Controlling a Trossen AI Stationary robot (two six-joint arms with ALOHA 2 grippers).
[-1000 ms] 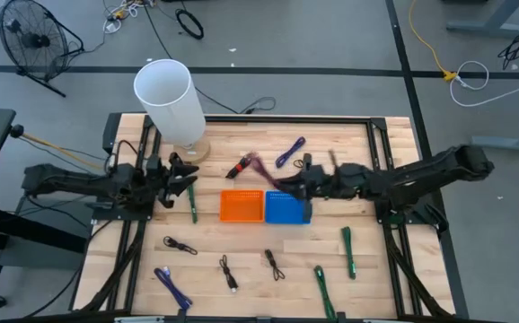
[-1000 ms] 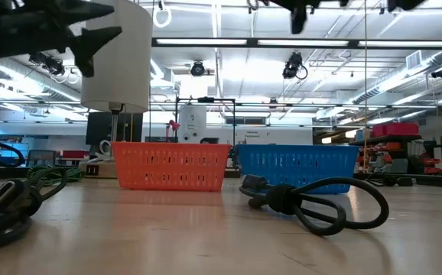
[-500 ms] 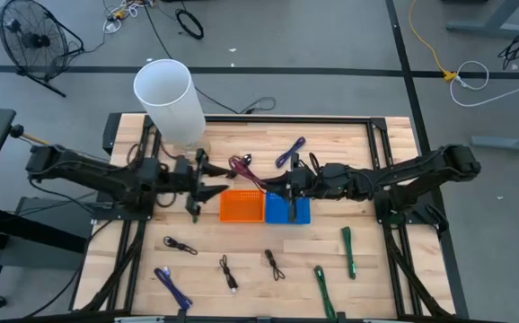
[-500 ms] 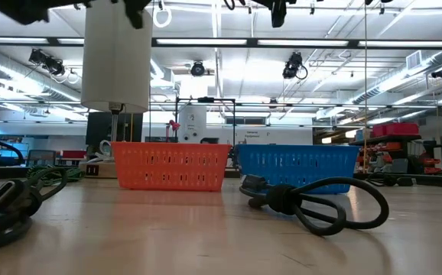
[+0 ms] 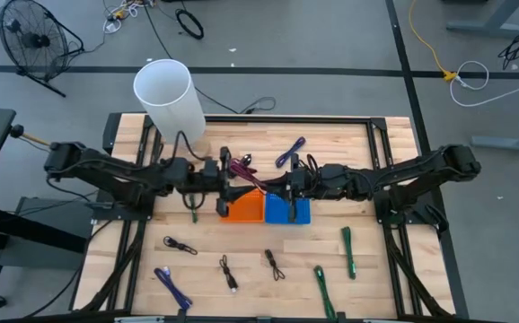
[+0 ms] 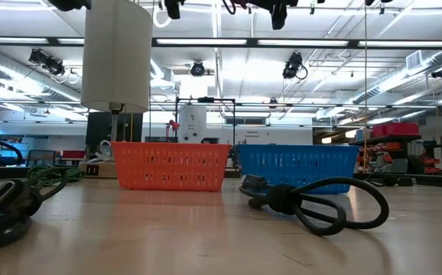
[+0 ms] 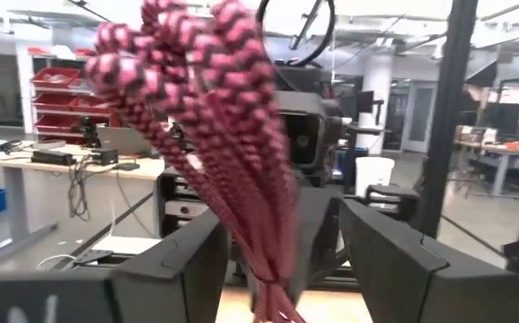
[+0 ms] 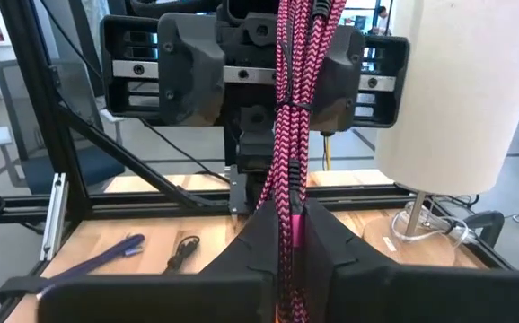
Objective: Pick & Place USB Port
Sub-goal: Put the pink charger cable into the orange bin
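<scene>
A: What is changed from a second ago?

B: The left gripper (image 5: pixel 226 187) is seen moved in from the table's left edge toward the middle. It is now placed above the orange basket (image 5: pixel 241 206), facing the right gripper (image 5: pixel 288 187). Its fingers (image 7: pixel 174 260) are spread wide, and the pink cable (image 7: pixel 210 117) is seen standing between them, not yet pinched.

A: Where is the cable held?

B: It is clamped by the right gripper, whose fingers (image 8: pixel 252 240) are closed on its lower end in the right wrist view. In the high view the cable (image 5: pixel 240 168) is carried above the far edge of the orange basket, clear of the table (image 5: pixel 376 269). The blue basket (image 5: pixel 286 208) is set touching the orange one, right beside it.

A: What is meant for the task?

B: A handover in mid-air is judged to be under way. The cable is offered by the right arm, and the open left fingers are brought around it. A closing of the left fingers is expected to be needed before any release by the right.

A: What else is seen?

B: A white cylinder (image 5: pixel 170 99) is stood at the far left corner. Other cables are left lying along the near edge, among them a black one (image 6: pixel 313 200) in the low view.
</scene>
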